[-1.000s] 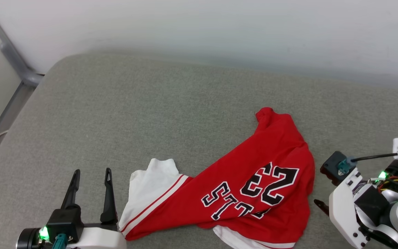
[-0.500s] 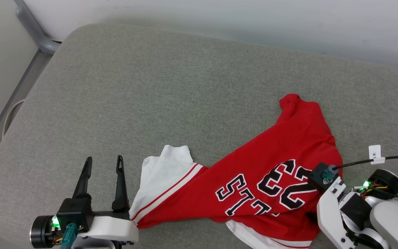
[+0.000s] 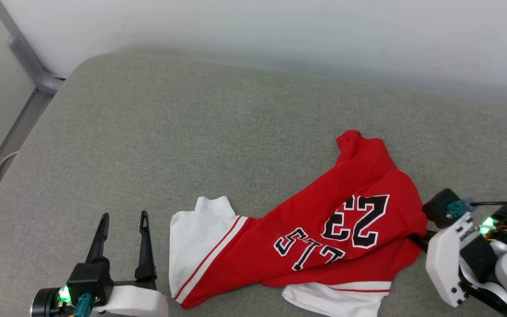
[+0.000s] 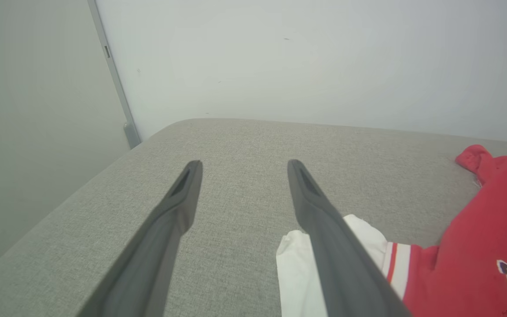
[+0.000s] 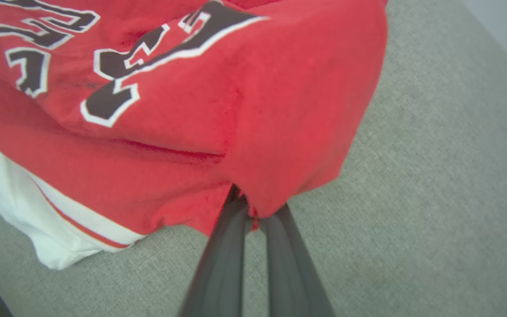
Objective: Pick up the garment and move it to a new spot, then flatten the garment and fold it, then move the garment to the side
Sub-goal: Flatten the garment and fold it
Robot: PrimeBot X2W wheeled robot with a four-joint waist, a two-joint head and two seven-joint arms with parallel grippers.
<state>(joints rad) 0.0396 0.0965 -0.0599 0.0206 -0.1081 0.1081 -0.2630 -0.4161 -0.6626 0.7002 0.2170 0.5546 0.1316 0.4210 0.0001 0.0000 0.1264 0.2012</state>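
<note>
While the right gripper (image 5: 250, 210) pinches the garment (image 3: 324, 220) on the cushion (image 3: 192, 132), the left gripper (image 3: 123, 215) gapes empty nearby.

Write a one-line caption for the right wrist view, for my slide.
Right end effector shut on the edge of the crumpled red jersey-style shirt on the grey fabric cushion.

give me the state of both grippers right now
left gripper: open, holding nothing
right gripper: closed, pinching the red edge of the garment

Right gripper (image 5: 250, 215) fingers now pinched shut on garment (image 3: 319, 211) edge, cloth bunched upward there
</note>
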